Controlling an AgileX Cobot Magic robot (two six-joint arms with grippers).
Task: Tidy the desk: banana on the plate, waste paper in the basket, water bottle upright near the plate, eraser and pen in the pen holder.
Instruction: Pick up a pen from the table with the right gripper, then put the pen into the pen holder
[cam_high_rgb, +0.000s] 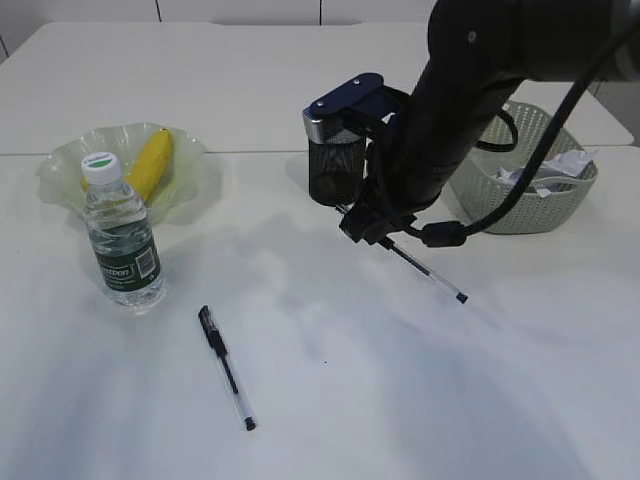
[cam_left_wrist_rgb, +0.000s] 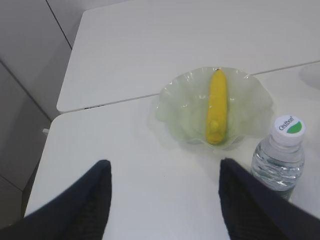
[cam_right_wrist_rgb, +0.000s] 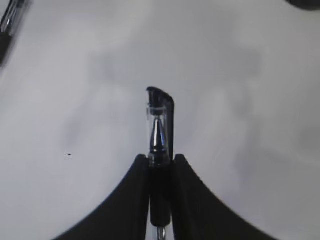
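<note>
The yellow banana (cam_high_rgb: 150, 165) (cam_left_wrist_rgb: 216, 107) lies in the pale green plate (cam_high_rgb: 60, 175) (cam_left_wrist_rgb: 175, 110). The water bottle (cam_high_rgb: 122, 235) (cam_left_wrist_rgb: 282, 155) stands upright just in front of the plate. My right gripper (cam_high_rgb: 375, 232) (cam_right_wrist_rgb: 161, 160) is shut on a clear black-capped pen (cam_high_rgb: 430, 272) (cam_right_wrist_rgb: 160, 130), held slanted above the table beside the black mesh pen holder (cam_high_rgb: 335, 160). A second pen (cam_high_rgb: 227, 367) (cam_right_wrist_rgb: 10, 25) lies flat on the table. Waste paper (cam_high_rgb: 545, 170) sits in the green basket (cam_high_rgb: 520, 215). My left gripper (cam_left_wrist_rgb: 162, 170) hangs open over bare table, short of the plate. The eraser is out of view.
The right arm crosses in front of the basket and the pen holder. A seam between two white tabletops runs behind the plate. The table's left edge shows in the left wrist view.
</note>
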